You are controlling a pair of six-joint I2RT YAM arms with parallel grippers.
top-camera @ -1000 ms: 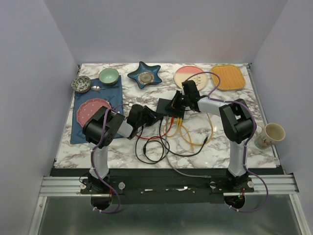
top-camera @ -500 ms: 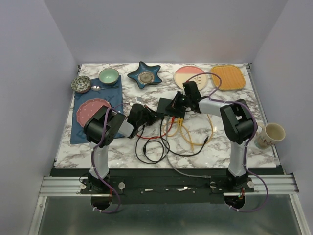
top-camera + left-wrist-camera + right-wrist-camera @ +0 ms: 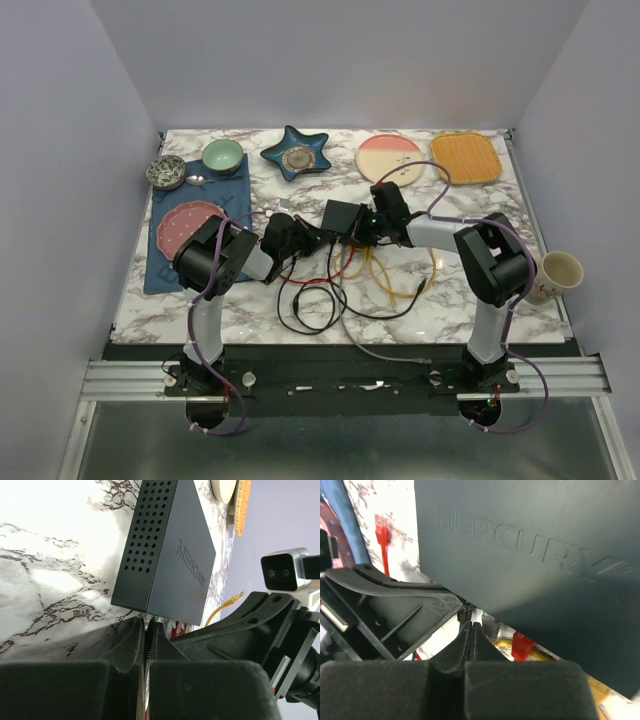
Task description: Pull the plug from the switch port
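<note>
The switch [image 3: 340, 214] is a flat black box at the table's middle; it also shows in the left wrist view [image 3: 172, 555] and the right wrist view [image 3: 530, 545]. Black, red and yellow cables [image 3: 375, 265] run from its near edge. My left gripper [image 3: 313, 238] is at its left near corner, shut on a black ribbed plug [image 3: 148, 630]. My right gripper [image 3: 366, 229] is at the near edge, fingers pressed together, tips just under a black plug boot [image 3: 465, 612]. Beside it sit a dark plug [image 3: 492, 626] and a red plug [image 3: 522, 645].
A star dish [image 3: 296, 152], pink plate [image 3: 388, 155] and orange mat [image 3: 466, 157] lie at the back. A green bowl [image 3: 223, 155], patterned bowl [image 3: 165, 172] and red plate on blue cloth [image 3: 183, 226] are left. A mug [image 3: 556, 272] stands right. Loose cable loops [image 3: 315, 305] lie in front.
My right gripper has come off the top of the switch and moved toward me to its near edge. The left arm has edged slightly right.
</note>
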